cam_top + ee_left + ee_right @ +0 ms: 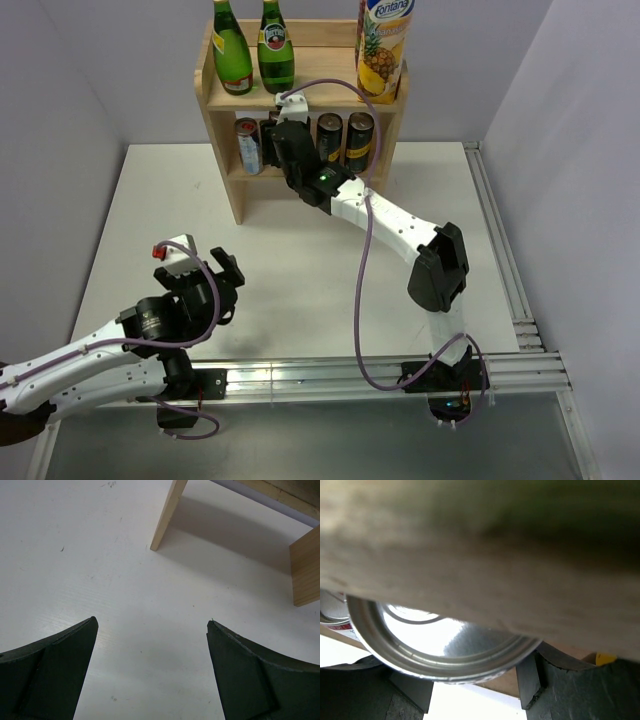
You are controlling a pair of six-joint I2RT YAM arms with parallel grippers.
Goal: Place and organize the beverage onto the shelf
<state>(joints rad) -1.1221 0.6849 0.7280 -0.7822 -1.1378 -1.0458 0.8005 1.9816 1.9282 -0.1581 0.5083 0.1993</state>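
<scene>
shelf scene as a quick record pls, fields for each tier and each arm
shelf: light wood, two tiers, at the far side of the table
top tier: two green bottles at left, juice carton at right end
lower tier: light can at left, two dark cans at right
right arm: at the lower tier, jaws around a silver-rimmed can
left arm: over bare table, jaws open, holding nothing
</scene>
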